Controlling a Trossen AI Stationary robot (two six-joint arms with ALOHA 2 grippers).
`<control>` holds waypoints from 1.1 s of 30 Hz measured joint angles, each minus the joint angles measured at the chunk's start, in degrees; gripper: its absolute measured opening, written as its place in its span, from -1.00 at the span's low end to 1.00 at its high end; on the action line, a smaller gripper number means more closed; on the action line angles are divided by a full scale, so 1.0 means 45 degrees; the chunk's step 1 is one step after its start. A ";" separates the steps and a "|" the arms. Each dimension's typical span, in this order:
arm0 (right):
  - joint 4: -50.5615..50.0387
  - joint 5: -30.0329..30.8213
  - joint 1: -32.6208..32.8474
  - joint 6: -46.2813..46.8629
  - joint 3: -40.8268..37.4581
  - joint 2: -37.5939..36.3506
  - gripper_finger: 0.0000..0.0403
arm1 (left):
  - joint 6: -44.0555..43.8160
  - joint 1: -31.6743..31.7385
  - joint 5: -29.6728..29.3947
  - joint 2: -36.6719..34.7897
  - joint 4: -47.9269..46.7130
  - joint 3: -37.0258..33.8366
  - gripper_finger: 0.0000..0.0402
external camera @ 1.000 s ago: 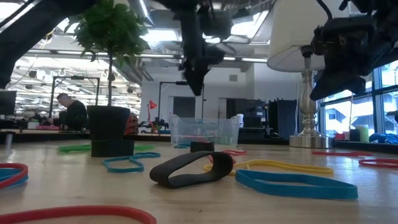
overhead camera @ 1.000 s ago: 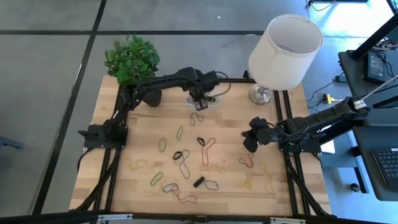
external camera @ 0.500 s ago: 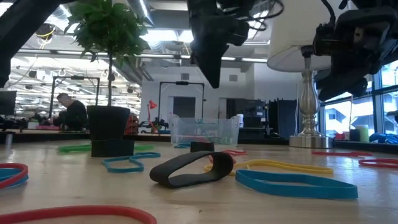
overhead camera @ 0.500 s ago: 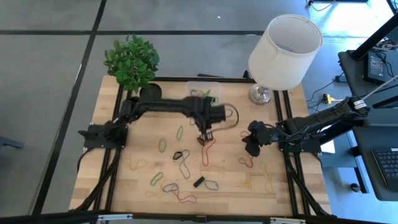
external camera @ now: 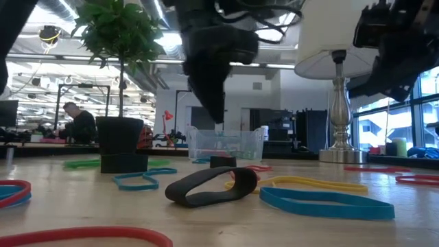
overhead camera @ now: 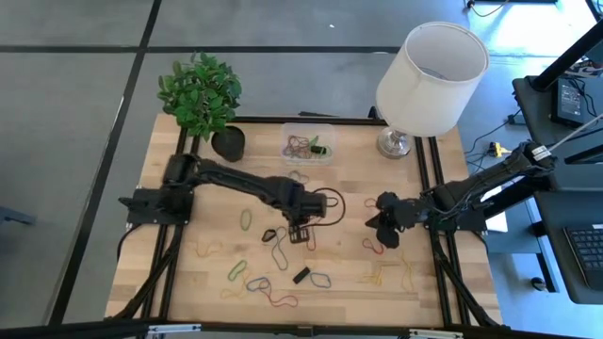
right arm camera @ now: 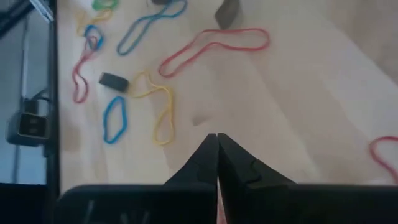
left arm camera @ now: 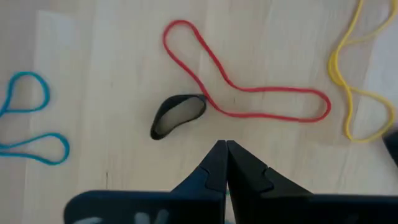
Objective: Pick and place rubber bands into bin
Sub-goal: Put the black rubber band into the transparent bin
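here the left gripper (overhead camera: 300,233) hangs pinched shut, empty, over loose bands (overhead camera: 279,247) mid-table; the right gripper (overhead camera: 384,226) is shut too, empty; the bin (overhead camera: 307,144) sits by the lamp (overhead camera: 430,77)

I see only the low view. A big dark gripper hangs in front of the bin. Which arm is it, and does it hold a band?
Observer: It is the left gripper, over the table's middle. It is shut, with no band visible between its fingers.
Operator: What lies under it?
Observer: A small black band and a long red band lie on the wood just ahead of its fingertips.
Operator: And the bin?
Observer: The bin sits at the table's far edge and already holds several bands.
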 joint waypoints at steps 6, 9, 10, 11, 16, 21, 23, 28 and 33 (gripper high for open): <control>0.0584 0.0871 0.0137 0.0250 0.0371 0.0596 -0.99 | -0.0888 -0.0143 -0.0507 -0.2990 0.1875 -0.3710 -0.99; 0.0609 0.1681 0.0130 0.0295 0.1092 0.1349 -0.99 | -0.1401 -0.0400 -0.0784 -0.4643 0.2725 -0.5742 -0.99; 0.0597 0.1904 0.0125 0.0343 0.1419 0.1686 -0.99 | -0.1562 -0.0505 -0.0904 -0.5210 0.2954 -0.6415 -0.99; 0.0581 0.2171 0.0092 0.0321 0.1785 0.2024 -0.99 | -0.1721 -0.0615 -0.0980 -0.5750 0.3176 -0.7047 -0.99; 0.0593 0.2407 -0.0404 -0.0449 0.4041 0.4295 -0.99 | -0.2506 -0.1162 -0.1293 -0.8318 0.4493 -0.9983 -0.99; 0.0332 0.2423 -0.1196 -0.1116 0.6689 0.6987 -0.99 | -0.2531 -0.1548 -0.1316 -1.0514 0.5903 -1.2208 -0.99; -0.0195 0.2392 -0.1512 -0.1124 0.7842 0.8029 -0.99 | -0.2384 -0.1682 -0.1416 -1.1265 0.6151 -1.2873 -0.99; -0.2312 0.2367 -0.2169 -0.1116 1.0695 1.0490 -0.94 | -0.1629 -0.1893 -0.1409 -1.2672 0.6374 -1.3994 -0.99; -0.4150 0.1937 -0.2783 -0.0870 1.2735 1.2520 -0.85 | -0.1338 -0.2079 -0.1406 -1.3678 0.6306 -1.4581 -0.99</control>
